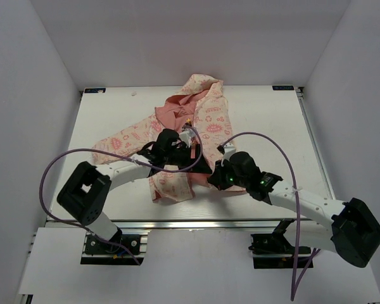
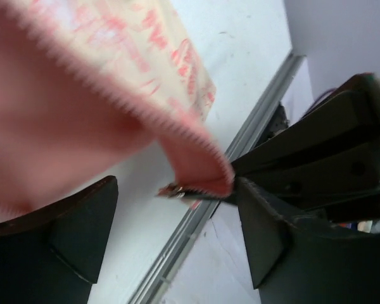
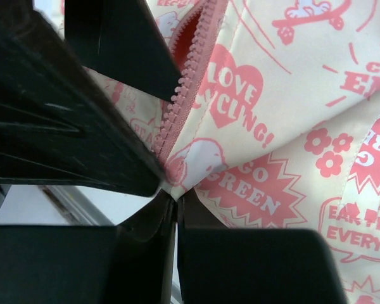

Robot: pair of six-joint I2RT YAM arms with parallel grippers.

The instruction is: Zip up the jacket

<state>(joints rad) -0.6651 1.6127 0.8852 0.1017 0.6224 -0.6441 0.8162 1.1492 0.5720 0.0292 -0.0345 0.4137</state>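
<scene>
The jacket (image 1: pixel 199 107), cream with pink prints and salmon lining, lies crumpled at mid-table. My right gripper (image 1: pixel 215 178) is shut on its lower front corner beside the pink zipper (image 3: pixel 183 88); in the right wrist view the gripper (image 3: pixel 177 196) pinches the cream fabric (image 3: pixel 285 126). My left gripper (image 1: pixel 182 152) is open right next to it. In the left wrist view its gripper (image 2: pixel 176 212) is spread wide, and the pink zipper edge (image 2: pixel 145 120) with a small metal slider (image 2: pixel 173 190) hangs between the fingers, touching neither finger that I can see.
The white table (image 1: pixel 272 126) ends in an aluminium front rail (image 2: pixel 196 221) just below the grippers. The right arm's black body (image 2: pixel 342 145) is close against my left gripper. A purple cable (image 1: pixel 266 142) loops over the right side.
</scene>
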